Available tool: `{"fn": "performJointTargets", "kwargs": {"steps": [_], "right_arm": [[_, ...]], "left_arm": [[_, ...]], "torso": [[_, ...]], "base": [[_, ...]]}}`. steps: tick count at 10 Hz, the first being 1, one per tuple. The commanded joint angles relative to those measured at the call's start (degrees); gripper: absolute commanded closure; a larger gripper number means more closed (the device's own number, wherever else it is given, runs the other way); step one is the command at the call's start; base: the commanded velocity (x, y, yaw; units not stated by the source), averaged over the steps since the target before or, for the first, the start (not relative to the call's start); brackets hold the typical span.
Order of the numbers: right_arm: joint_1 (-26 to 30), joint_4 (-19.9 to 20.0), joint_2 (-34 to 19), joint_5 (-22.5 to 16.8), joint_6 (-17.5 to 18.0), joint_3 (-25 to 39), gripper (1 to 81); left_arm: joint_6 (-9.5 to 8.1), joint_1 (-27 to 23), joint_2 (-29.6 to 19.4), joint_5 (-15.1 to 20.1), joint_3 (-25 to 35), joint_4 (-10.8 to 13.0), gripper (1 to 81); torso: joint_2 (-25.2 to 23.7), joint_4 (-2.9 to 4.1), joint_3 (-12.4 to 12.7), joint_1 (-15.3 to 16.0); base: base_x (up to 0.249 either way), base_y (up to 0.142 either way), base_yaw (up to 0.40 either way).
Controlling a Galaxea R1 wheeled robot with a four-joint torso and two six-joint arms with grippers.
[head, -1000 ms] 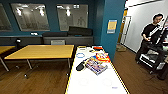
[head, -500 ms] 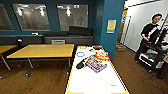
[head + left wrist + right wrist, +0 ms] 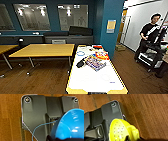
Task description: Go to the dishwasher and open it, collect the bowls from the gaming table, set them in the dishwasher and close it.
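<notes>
Since a second ago your head view has slid a little: the gaming table (image 3: 96,77) sits slightly higher and farther in the picture, which is the camera moving, while the clutter on it lies as it did.

You are carrying two bowls, one per arm. The blue bowl (image 3: 70,125) shows large in the left wrist view, close against the wrist over wooden floor; the yellow-green bowl (image 3: 121,131), dotted with small holes, shows the same way in the right wrist view. It looks as though each is gripped at its rim, but I cannot tell how the fingers of either gripper stand.

On the gaming table's white top lie one stack of colourful magazines (image 3: 96,61), one dark object beside it, and one pale ring further back. Two wooden tables (image 3: 45,50) stand to its left. The floor is brown wood, the walls dark blue with windows. One person (image 3: 150,37) stands at a cart on the right.
</notes>
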Motion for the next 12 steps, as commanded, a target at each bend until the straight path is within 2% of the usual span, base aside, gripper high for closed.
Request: {"fn": "performJointTargets", "kwargs": {"steps": [1,2,6,7,12], "right_arm": [[1.78,-0.28,-4.68,-3.29,0.56,-0.9,81.1],[1.78,-0.37,-5.48,-3.21,0.65,0.68,81.1],[2.66,-0.46,-13.3,-2.33,0.65,20.08,81.1],[2.92,-0.46,-13.57,-2.33,0.65,21.95,81.1],[2.4,-0.99,-11.55,-2.33,0.3,21.16,81.1]], "left_arm": [[0.2,-2.36,-1.11,3.54,0.2,0.25,81.1],[0.2,-2.36,-1.02,3.63,0.2,0.25,81.1],[0.2,-2.1,-0.58,3.54,0.2,0.25,81.1],[0.29,-2.1,-0.23,3.54,0.2,0.33,81.1],[0.29,-2.1,0.56,3.36,0.2,0.33,81.1]], "torso": [[0.0,0.0,0.0,0.0],[0.0,0.0,0.0,0.0],[0.0,0.0,0.0,0.0],[0.0,0.0,0.02,-0.02],[-0.02,0.0,0.02,0.0]], "base": [[-0.084,0.0,0.0],[-0.084,0.0,0.0],[-0.084,0.0,0.0],[-0.084,0.0,0.0],[-0.084,0.0,0.0]]}}
